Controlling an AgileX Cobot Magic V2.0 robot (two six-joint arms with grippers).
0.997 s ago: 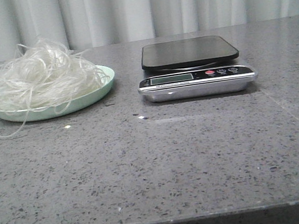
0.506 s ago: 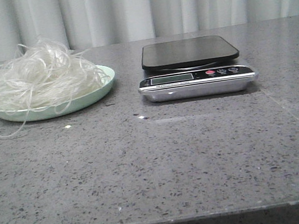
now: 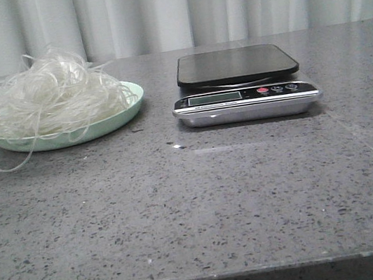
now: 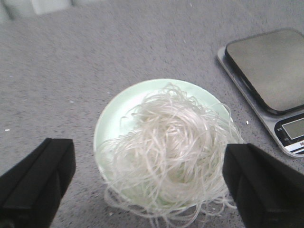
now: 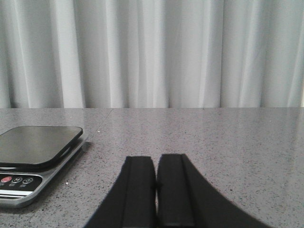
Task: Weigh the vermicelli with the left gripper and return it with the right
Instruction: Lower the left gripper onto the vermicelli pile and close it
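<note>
Vermicelli [image 3: 44, 95], a fluffy whitish tangle of thin translucent strands, is lying heaped on the round mint-green plate [image 3: 122, 114], loops spilling over its rim. Black left gripper [image 4: 149, 187] is hovering above it, spread wide and holding nothing, its fingertips cut off at the frame edge. Black right gripper [image 5: 156, 183] is sitting closed over the grey speckled table [image 3: 203, 201], seemingly gripping nothing, near the silver digital scale [image 3: 243, 92] with a black platform.

Grey speckled table [image 3: 203, 201]: mint-green plate [image 3: 128, 106], scale [image 3: 243, 92] apart.
</note>
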